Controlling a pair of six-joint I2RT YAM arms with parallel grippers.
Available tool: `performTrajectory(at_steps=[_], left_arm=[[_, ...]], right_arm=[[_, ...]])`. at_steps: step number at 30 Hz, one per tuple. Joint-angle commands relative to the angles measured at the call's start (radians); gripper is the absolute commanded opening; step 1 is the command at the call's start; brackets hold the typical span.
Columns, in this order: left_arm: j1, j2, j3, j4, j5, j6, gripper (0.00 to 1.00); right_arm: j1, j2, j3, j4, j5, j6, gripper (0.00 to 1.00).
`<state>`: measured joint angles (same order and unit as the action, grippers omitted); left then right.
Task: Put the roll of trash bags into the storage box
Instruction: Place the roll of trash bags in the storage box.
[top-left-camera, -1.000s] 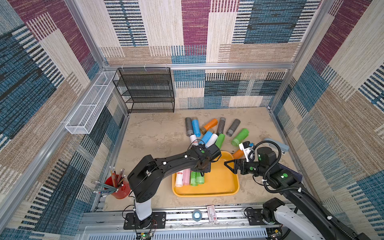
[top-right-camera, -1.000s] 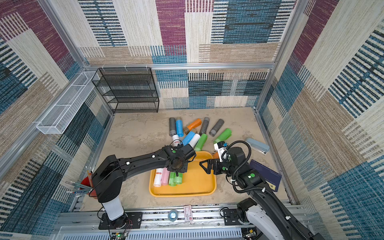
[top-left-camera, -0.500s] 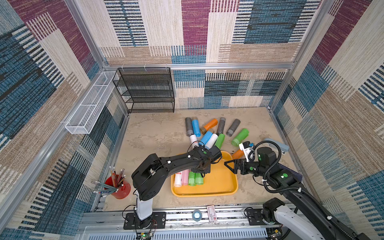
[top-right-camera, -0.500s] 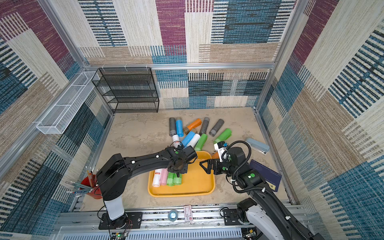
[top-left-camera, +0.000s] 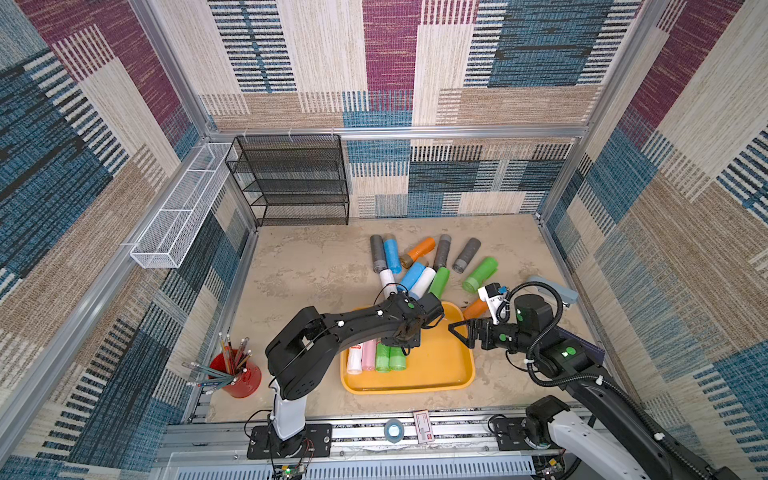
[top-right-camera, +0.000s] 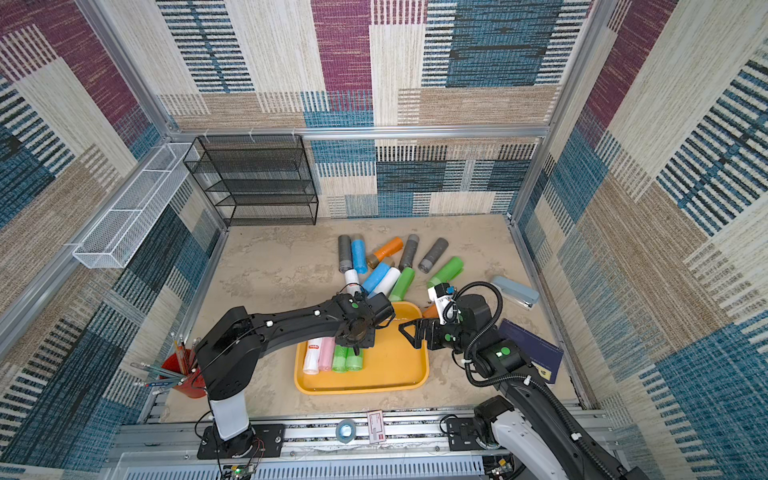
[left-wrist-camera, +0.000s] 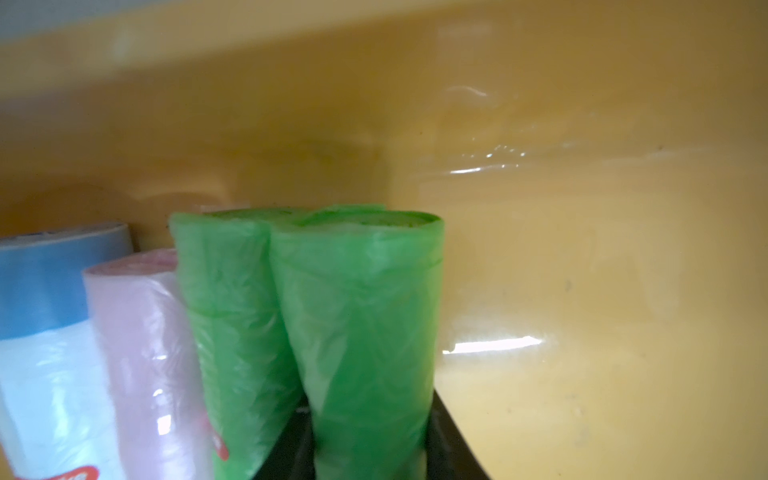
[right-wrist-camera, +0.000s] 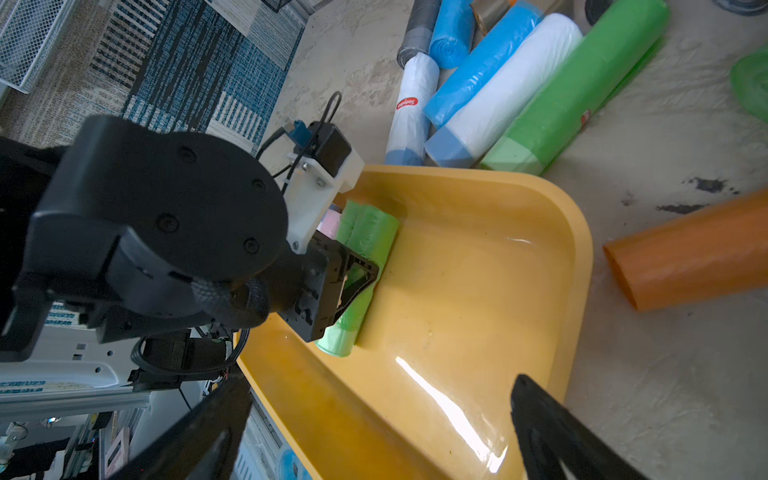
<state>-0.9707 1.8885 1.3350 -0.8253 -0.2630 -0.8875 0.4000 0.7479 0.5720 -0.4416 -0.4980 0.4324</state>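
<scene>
The storage box (top-left-camera: 436, 365) (top-right-camera: 395, 368) is a shallow yellow-orange tray at the front of the floor. My left gripper (top-left-camera: 405, 343) (top-right-camera: 358, 340) (left-wrist-camera: 370, 436) is low inside it, shut on a green roll of trash bags (top-left-camera: 398, 359) (left-wrist-camera: 361, 316) (right-wrist-camera: 370, 232) that lies on the tray's floor. Beside that roll lie a second green roll (top-left-camera: 383, 358), a pink roll (top-left-camera: 369, 355) and a white one (top-left-camera: 355, 359). My right gripper (top-left-camera: 459, 330) (top-right-camera: 409, 330) (right-wrist-camera: 374, 415) hangs open and empty over the tray's right rim.
Several loose rolls (top-left-camera: 419, 266) lie in a pile behind the tray, and an orange roll (top-left-camera: 475, 308) lies by my right wrist. A grey stapler (top-left-camera: 555, 291) and a dark blue book (top-left-camera: 582, 345) are at the right. A red pencil cup (top-left-camera: 237, 374), a black mesh rack (top-left-camera: 295, 183) and a white wire basket (top-left-camera: 178, 208) stand at the left.
My left arm's elbow has shifted slightly to the right while its gripper stays low in the tray on the green roll. The right arm has not moved.
</scene>
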Motion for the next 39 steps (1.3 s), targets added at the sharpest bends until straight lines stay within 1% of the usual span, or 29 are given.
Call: performTrajectory(at_steps=[1,10,17,22,29,39], left_arm=[[0.001,0.01,-0.002,-0.029,-0.032,-0.022,0.36],[-0.001,0.034,0.009,-0.029,-0.02,-0.018,0.39],[-0.003,0.025,0.013,-0.029,-0.015,-0.013,0.48],[-0.006,0.005,0.01,-0.031,-0.019,-0.011,0.51],[-0.009,-0.027,0.01,-0.031,-0.019,-0.006,0.52],[-0.007,-0.143,0.015,-0.034,-0.046,0.029,0.52]], right_arm=[[0.0,-0.003,-0.001,0.024,-0.013,-0.002,0.99],[0.0,-0.003,-0.001,0.024,-0.012,-0.003,0.99],[0.001,-0.007,0.0,0.024,-0.012,-0.004,0.99],[0.0,-0.008,-0.001,0.024,-0.013,-0.004,0.99],[0.001,-0.02,0.001,0.021,-0.013,-0.001,0.99],[0.0,-0.008,0.0,0.024,-0.014,-0.005,0.99]])
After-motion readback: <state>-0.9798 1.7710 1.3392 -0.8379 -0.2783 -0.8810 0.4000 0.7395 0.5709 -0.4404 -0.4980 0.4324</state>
